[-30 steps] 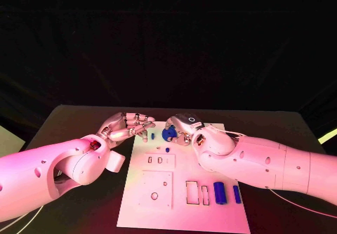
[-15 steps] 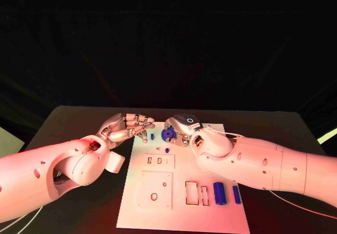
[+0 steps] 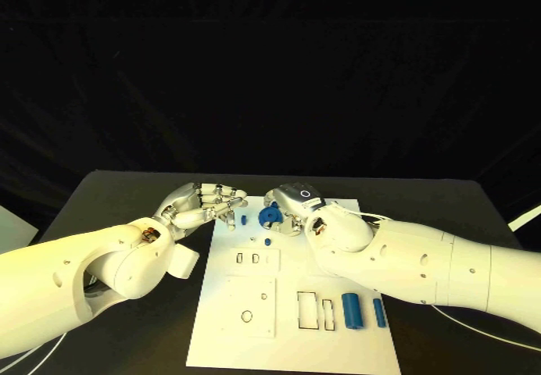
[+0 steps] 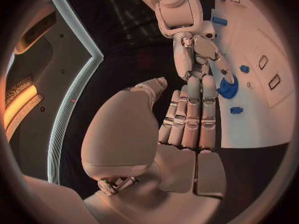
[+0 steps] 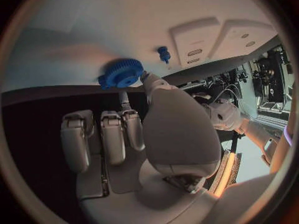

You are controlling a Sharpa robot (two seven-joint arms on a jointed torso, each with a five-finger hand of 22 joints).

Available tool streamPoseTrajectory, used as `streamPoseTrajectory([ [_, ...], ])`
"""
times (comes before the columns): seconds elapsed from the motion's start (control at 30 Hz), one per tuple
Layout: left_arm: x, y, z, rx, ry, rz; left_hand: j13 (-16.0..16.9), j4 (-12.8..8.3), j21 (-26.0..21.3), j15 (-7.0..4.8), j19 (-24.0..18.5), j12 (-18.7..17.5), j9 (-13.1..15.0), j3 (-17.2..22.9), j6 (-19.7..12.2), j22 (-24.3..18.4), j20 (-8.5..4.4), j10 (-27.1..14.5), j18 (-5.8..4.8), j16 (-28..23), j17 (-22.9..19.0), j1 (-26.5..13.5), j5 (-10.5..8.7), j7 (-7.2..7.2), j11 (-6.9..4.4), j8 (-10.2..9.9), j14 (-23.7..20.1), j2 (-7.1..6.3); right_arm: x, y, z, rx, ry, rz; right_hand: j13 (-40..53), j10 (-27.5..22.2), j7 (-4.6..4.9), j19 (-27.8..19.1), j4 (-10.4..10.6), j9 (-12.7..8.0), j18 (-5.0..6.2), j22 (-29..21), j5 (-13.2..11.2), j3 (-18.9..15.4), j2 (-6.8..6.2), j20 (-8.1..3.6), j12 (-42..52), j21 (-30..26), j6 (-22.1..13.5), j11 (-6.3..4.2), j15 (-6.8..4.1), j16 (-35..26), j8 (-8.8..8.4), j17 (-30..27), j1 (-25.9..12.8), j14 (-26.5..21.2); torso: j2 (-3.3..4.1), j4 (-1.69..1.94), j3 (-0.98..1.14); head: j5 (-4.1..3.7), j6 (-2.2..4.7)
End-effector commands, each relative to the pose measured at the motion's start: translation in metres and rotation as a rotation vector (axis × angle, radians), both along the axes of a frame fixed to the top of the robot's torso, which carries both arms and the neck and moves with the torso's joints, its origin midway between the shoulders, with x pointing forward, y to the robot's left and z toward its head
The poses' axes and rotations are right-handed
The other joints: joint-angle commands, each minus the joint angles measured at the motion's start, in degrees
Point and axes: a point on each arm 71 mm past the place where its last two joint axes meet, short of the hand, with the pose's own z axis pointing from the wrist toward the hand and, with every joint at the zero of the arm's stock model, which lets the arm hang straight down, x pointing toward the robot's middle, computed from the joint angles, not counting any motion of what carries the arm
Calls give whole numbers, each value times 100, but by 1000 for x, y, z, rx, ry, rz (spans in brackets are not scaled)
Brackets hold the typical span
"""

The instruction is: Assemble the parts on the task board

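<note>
Task board (image 3: pixel 254 332): white plate at table centre, long axis running 6 to 12 o'clock. It carries rectangular slots and round holes, apparently the seats for the parts.

Gear (image 3: pixel 270 215): blue toothed wheel at the board's 12 o'clock end. In the right wrist view it lies at the tips of the right hand's thumb and a finger, on or just above the plate; which of the two cannot be told. Judged the part now being seated.

Right hand (image 3: pixel 299 207): over the board's far end, thumb and one finger closed towards the gear's rim, the other fingers curled in beside the palm. Contact looks likely, a firm grip is not certain. A tip pinch would suit lowering the wheel flat.

Left hand (image 3: pixel 203 205): at the board's 11 o'clock corner, fingers straight and side by side, holding nothing. Tips point at the gear, near it but apart, probably standing by to steady.

Small peg (image 3: pixel 246 220): blue, upright, just at the gear's 9 o'clock.

Small stud (image 3: pixel 267 240): blue, at the gear's 6 o'clock.

Cylinder (image 3: pixel 352 310) and bar (image 3: pixel 379 312): blue, lying side by side at the board's 4 o'clock, beside their long slots, not yet placed.
</note>
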Motion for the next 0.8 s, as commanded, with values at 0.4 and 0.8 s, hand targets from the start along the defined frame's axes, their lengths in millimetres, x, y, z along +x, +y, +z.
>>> streamPoseTrajectory([
  [0.4,-1,-1,1,-4,1,-16,6,7,30,-11,-56,-16,8,35,-1,8,-2,-28,85,33,-9,17,-7,9,14,-18,-44,64,4,-10,-9,-29,111,-13,948,115,-52,596,16,42,-37,1505,342,-16,318,26,19,20,168,1,17,30,-73,1437,-838,582,3,-2,3,-5,-15],
  [0.8,-1,0,1,-2,3,-12,6,6,37,-10,-61,-19,10,43,-5,12,-2,-34,86,35,-11,18,-4,12,17,-21,-45,73,8,-19,-12,-28,157,-48,951,115,-59,587,21,63,-33,1494,307,-150,474,21,16,7,196,-5,13,31,-119,1437,-1545,582,3,8,-1,-32,-10],
])
